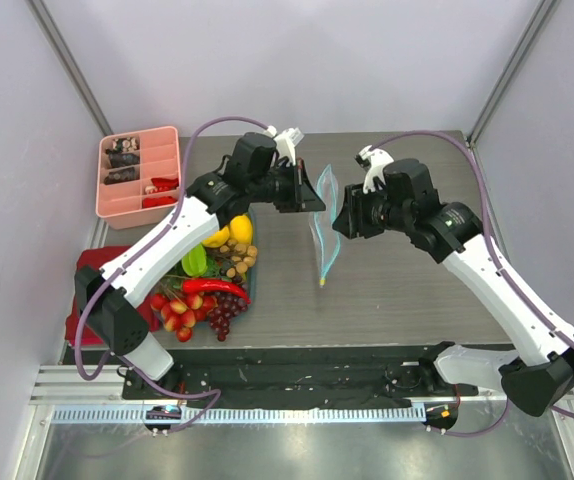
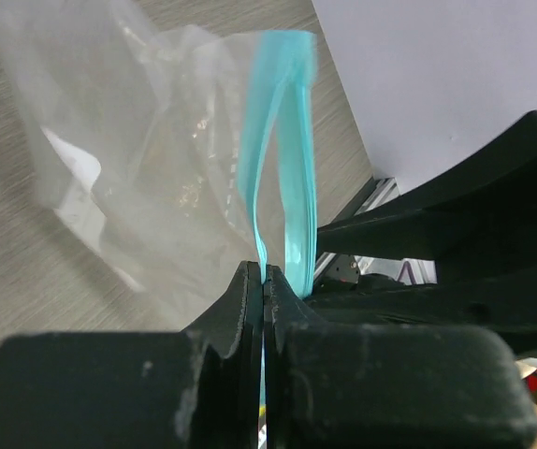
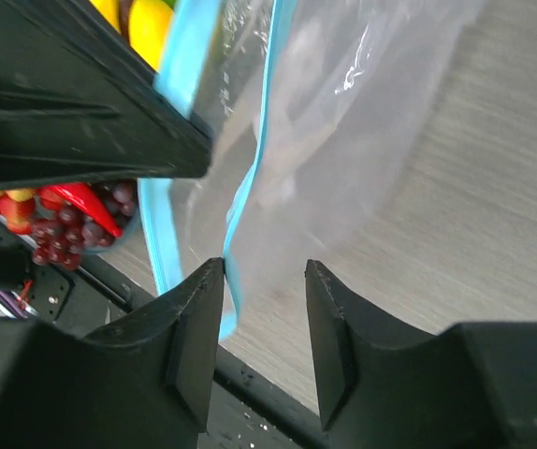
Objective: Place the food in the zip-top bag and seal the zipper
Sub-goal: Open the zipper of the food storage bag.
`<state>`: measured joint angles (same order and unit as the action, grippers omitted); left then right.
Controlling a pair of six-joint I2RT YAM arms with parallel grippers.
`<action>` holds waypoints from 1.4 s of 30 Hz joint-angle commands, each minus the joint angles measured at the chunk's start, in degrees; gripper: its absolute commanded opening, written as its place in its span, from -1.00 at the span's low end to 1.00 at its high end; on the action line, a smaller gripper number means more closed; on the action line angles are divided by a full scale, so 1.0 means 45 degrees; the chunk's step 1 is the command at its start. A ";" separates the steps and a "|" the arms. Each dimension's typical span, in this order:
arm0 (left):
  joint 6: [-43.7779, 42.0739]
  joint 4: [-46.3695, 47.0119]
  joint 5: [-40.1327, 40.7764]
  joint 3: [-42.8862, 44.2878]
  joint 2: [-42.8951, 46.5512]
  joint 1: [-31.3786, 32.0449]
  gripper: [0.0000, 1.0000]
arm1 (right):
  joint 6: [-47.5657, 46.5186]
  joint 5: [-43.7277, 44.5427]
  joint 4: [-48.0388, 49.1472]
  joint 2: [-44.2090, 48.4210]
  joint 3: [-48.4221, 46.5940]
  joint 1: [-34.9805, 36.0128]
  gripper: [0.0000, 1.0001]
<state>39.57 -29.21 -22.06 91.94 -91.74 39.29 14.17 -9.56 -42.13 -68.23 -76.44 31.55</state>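
The table (image 1: 397,290) carries both arms. The left arm (image 1: 157,245) rises from its near-left base and reaches up and inward over the food (image 1: 207,285). The right arm (image 1: 487,265) climbs from the near-right corner and bends in toward the middle, so the two wrists face each other.

Between them hangs the bag (image 1: 324,225), lifted off the table at mid-table, just right of the food. It is clear and crinkly, and the wood grain shows through it. Its teal zipper (image 2: 283,140) runs along one edge, the two strips bowed apart in a narrow loop.

The food is a loose heap at the left: yellow lemons, a green pepper, a red chili, purple grapes, brown nuts and red berries.

The left gripper (image 2: 263,281) is clamped tight on the zipper. The right gripper (image 3: 264,281) has its fingers apart – one zipper strip (image 3: 250,178) dips into the gap, against the left finger (image 3: 198,318) and clear of the other
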 commanded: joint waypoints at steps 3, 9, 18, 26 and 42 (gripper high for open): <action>0.0209 0.0574 -0.0194 -0.0392 0.0544 0.0000 -0.99 | 0.0228 0.0212 0.0455 0.0454 0.0250 0.0020 -0.03; 0.0405 0.0749 -0.0428 -0.0139 0.0290 0.0000 -0.99 | 0.0600 -0.0296 0.1002 0.0104 -0.0044 0.0020 0.05; 0.0660 0.0926 -0.0799 -0.0468 0.0426 -0.0136 -1.00 | 0.0464 0.0815 0.1160 -0.0230 0.0172 0.0020 -0.77; -0.1851 -0.1610 -0.0315 -0.1311 0.1169 -0.1893 -1.00 | -0.0257 0.2769 -0.0539 0.1309 -0.0201 -0.0486 -0.99; -0.6017 -0.4054 -0.1015 0.0134 0.1362 -0.2051 0.60 | -0.0259 0.2964 -0.1322 0.2877 0.1224 -0.0527 -0.99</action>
<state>19.59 -44.21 -25.74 88.12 -88.95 30.70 13.45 1.08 -48.23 -54.87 -72.51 29.47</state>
